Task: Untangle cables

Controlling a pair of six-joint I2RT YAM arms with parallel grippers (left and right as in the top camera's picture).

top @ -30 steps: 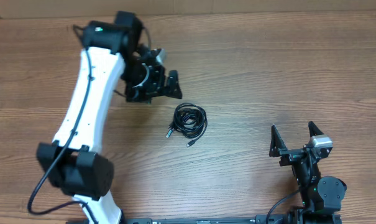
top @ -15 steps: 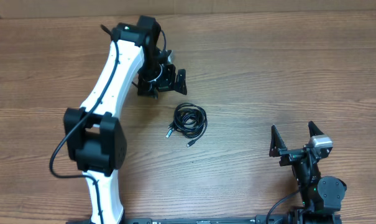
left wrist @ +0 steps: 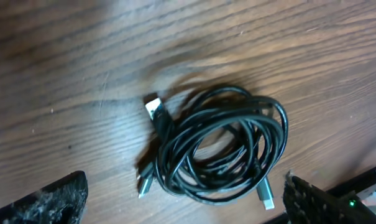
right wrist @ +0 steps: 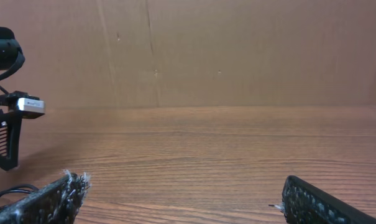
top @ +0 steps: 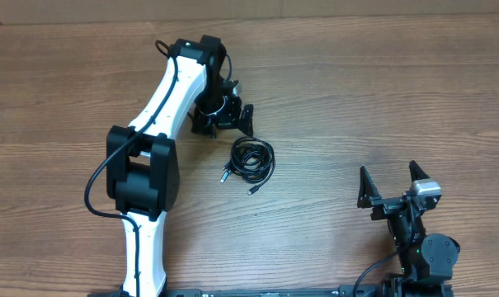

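Observation:
The cables (top: 251, 159) lie as one small black coil with silver plug ends on the wooden table, near its middle. My left gripper (top: 233, 120) hovers just behind and left of the coil, open and holding nothing. In the left wrist view the cables (left wrist: 271, 140) fill the centre, and the left gripper (left wrist: 184, 186) has its fingers spread wide on either side of the coil's near edge. My right gripper (top: 388, 173) stands open near the front right, far from the coil. The right gripper (right wrist: 181, 186) has only bare wood between its fingers.
A brown cardboard wall (right wrist: 237, 50) closes off the back of the table. The white left arm (top: 162, 107) reaches diagonally from the front left across the table. From the right wrist view the left arm's gripper (right wrist: 7, 124) shows at the left edge.
The left arm has swung to the right and brought its open gripper closer to the coil. The coil and the right arm have not moved.

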